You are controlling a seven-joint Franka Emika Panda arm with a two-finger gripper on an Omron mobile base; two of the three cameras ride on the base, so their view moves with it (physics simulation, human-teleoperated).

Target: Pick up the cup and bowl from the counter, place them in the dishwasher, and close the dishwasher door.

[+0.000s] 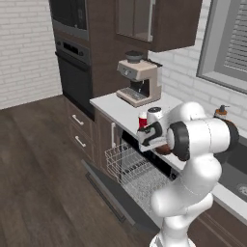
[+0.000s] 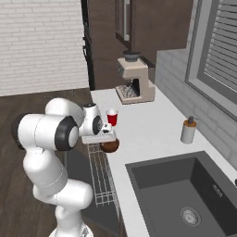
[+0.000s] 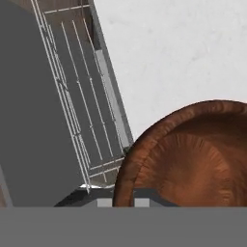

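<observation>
1. My gripper [image 2: 107, 135] sits at the near edge of the counter [image 2: 152, 125], right over the bowl [image 2: 110, 146]. From the hand view the bowl [image 3: 193, 154] is very close under the hand, but I cannot tell how wide the jaws stand or whether they have it.
2. In the right base view the bowl appears at or just past the counter lip, above the white wire rack [image 2: 99, 171]; whether it rests on the counter or hangs from the hand I can't say.
3. I judge this to be the bowl step: either grasping it or starting to carry it across to the dishwasher [image 1: 140, 181]. The next move calls for a confirmed grip, then a short drop down and outward into the rack [image 1: 137, 176].
4. The dishwasher door [image 1: 113, 198] lies folded down and open, so it isn't blocking access.
5. The cup [image 2: 112, 117] stands upright on the counter just beyond the hand, near enough to be knocked when I lift.
6. Farther along the counter is the espresso machine [image 2: 134, 78]; the soap dispenser [image 2: 188, 131] and sink [image 2: 185, 190] are off to the right, well clear.
</observation>
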